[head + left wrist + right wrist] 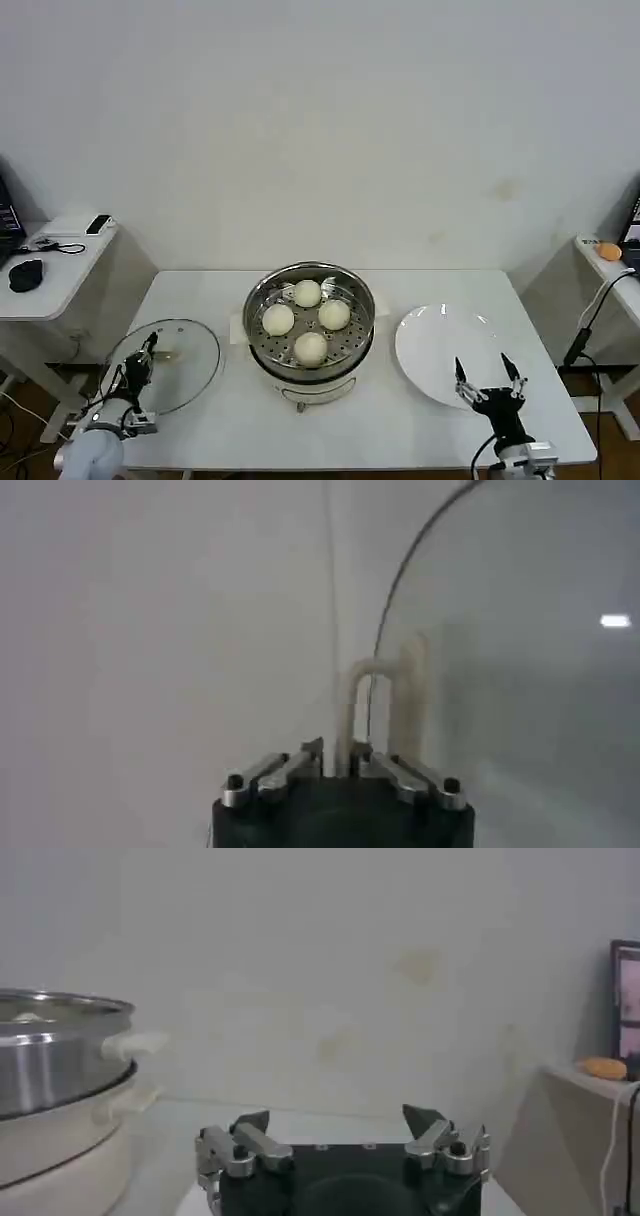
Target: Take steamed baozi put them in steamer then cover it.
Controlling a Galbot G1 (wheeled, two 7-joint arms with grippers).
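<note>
Four smooth round baozi [309, 320] were seen on the perforated tray of the shiny steel steamer [309, 330]. Left of the steamer, the clear glass cover [175, 365] was gripped at its cream handle by the closed left gripper [147, 350]. Right of the steamer, the right gripper [487, 380] was held wide apart and empty over a flat white plate [440, 345].

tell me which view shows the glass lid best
The head view: the whole lid lies on the table left of the steamer, with the left gripper at its handle. The left wrist view gives its handle and rim close up.
</note>
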